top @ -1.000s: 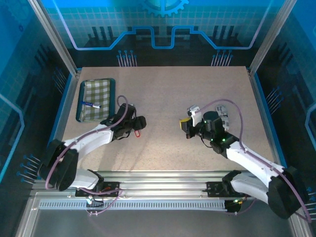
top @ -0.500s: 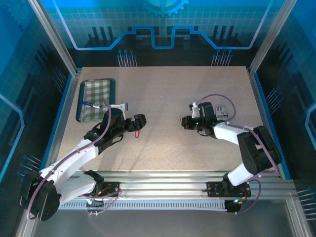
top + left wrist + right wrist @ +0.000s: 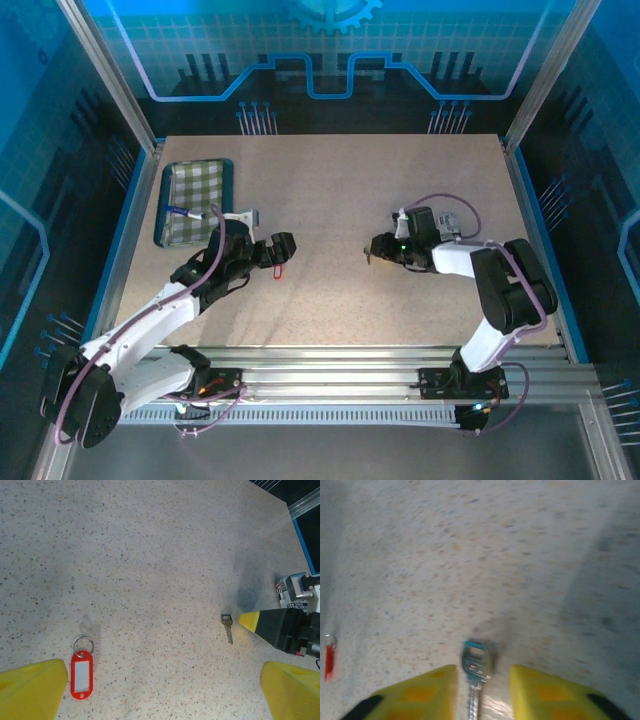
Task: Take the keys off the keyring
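The left tool (image 3: 164, 666) stands wide open and holds nothing; its two yellow fingers (image 3: 30, 690) are far from each other above the speckled table (image 3: 150, 540). The keyring (image 3: 81, 672), a red tag with a small metal loop at its far end, lies flat on the table just ahead of this tool, close to the finger at the left of the left wrist view and not touching it. No key hangs on the loop. The key (image 3: 228, 627) lies alone on the table, well apart from the keyring, ahead of the left tool and toward its other finger. The right tool (image 3: 483, 669) is low over the table and only partly open. The key lies between its two yellow fingers (image 3: 420, 695), with its head pointing forward past the fingertips. A narrow gap shows on each side of the key, so the tool has no grip on it. From above, the two tools face each other across the middle of the table. A green checked tray (image 3: 172, 228) with a pen (image 3: 183, 211) in it sits behind the left tool, near the table edge.
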